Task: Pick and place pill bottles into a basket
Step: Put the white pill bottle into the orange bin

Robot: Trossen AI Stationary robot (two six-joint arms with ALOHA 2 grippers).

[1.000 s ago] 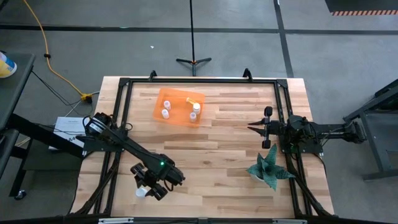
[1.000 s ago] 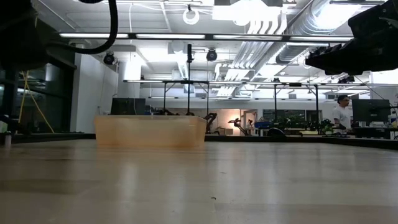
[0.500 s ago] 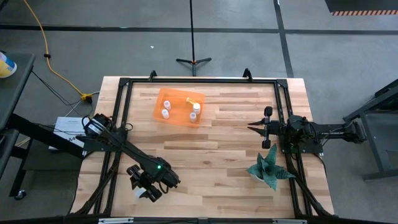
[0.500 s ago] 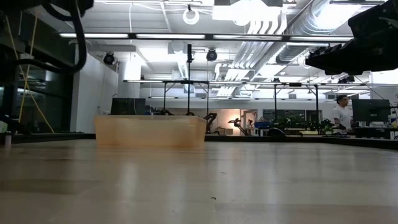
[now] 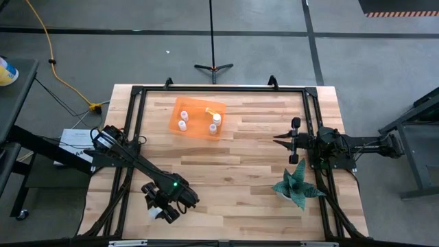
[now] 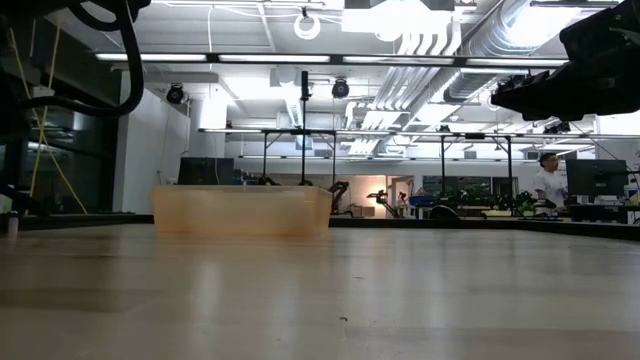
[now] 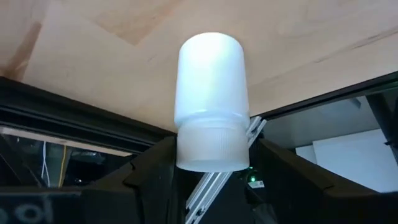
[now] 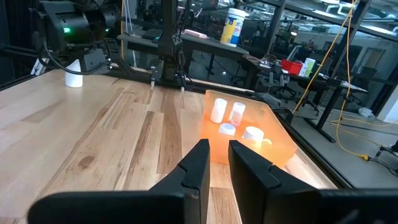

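Now, left pincer (image 5: 160, 209): near-left corner of the surface (image 5: 233, 171), fingers astride a pill bottle (image 7: 210, 99); grip uncertain.
Right pincer (image 5: 285, 140): right side, nearly closed, empty.
Basket (image 5: 180, 108): far centre-left, holding four bottles (image 5: 183, 125).

Left arm: reaching diagonally toward the lower left of the high view, its left gripper (image 5: 159, 208) hanging low, fingers open around a pill bottle (image 7: 211, 102). Right arm: waiting at the right edge, right gripper (image 5: 287, 141) pointing left, fingers nearly touching.
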